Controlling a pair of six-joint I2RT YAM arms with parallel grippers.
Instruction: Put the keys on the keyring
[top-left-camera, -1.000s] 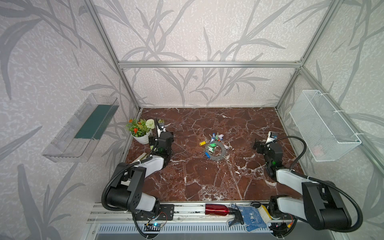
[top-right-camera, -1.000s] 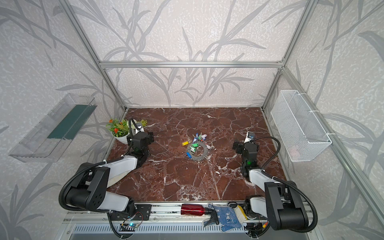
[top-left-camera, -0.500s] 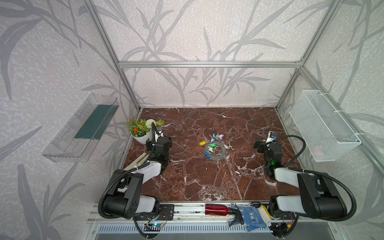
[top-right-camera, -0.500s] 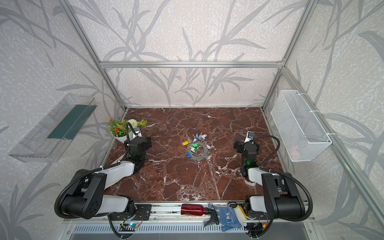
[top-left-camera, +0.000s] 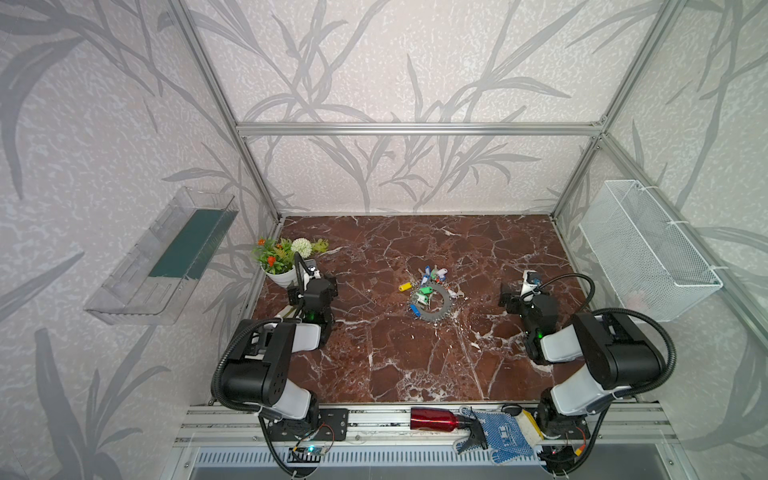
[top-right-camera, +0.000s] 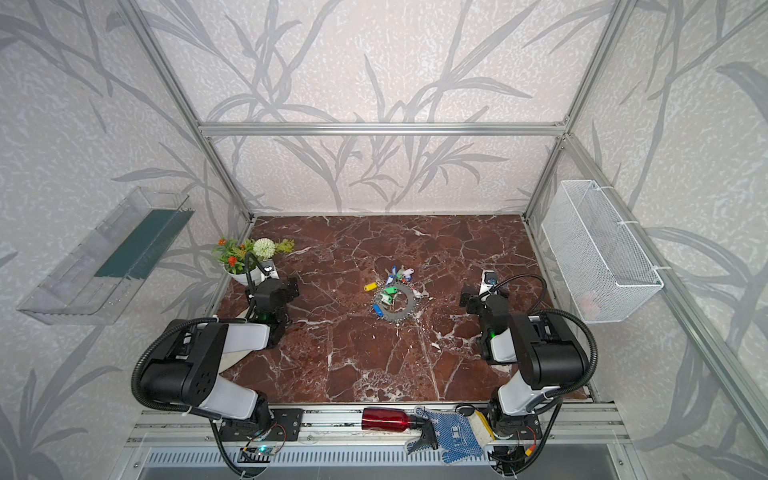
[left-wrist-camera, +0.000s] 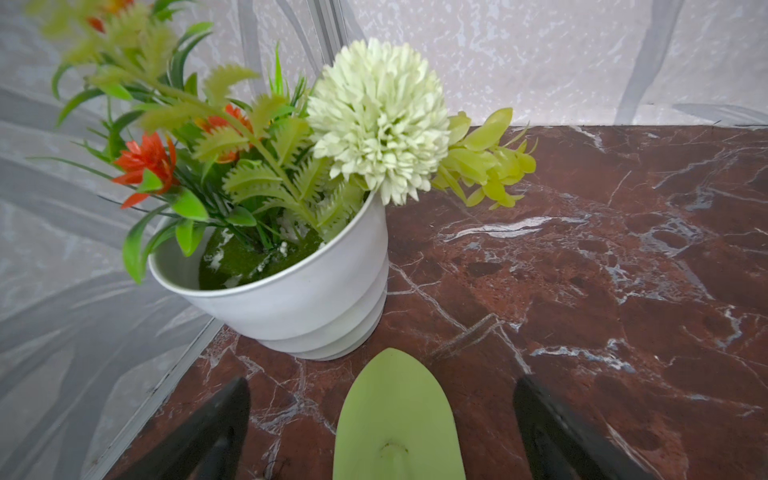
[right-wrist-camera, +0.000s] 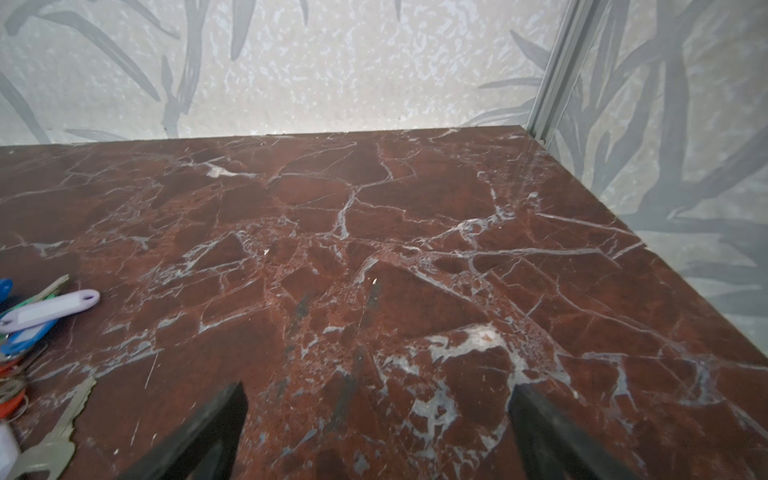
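Note:
The keyring (top-left-camera: 433, 306) (top-right-camera: 398, 308), a flat grey ring fringed with small clips, lies mid-table in both top views. The keys (top-left-camera: 424, 291) (top-right-camera: 388, 292) with green, blue, lilac and red tags lie on and behind it; a yellow-tagged one (top-left-camera: 405, 286) lies apart. In the right wrist view a lilac-tagged key (right-wrist-camera: 50, 307) and a bare silver key (right-wrist-camera: 54, 436) show at the edge. My left gripper (top-left-camera: 312, 287) (left-wrist-camera: 382, 409) stands open beside the flowerpot, a pale green leaf (left-wrist-camera: 397, 419) between its fingers, unpinched. My right gripper (top-left-camera: 519, 298) (right-wrist-camera: 378, 415) is open over bare marble, right of the keys.
A white pot of artificial flowers (top-left-camera: 280, 275) (left-wrist-camera: 291, 299) stands at the left wall. A wire basket (top-left-camera: 648, 253) hangs on the right wall and a clear shelf (top-left-camera: 162, 257) on the left. A red bottle (top-left-camera: 432, 419) and dotted glove (top-left-camera: 503, 434) lie on the front rail.
Both arms have folded back toward the front rail, and the grippers have drawn slightly nearer with them. Both stay open. Keys and keyring have not moved.

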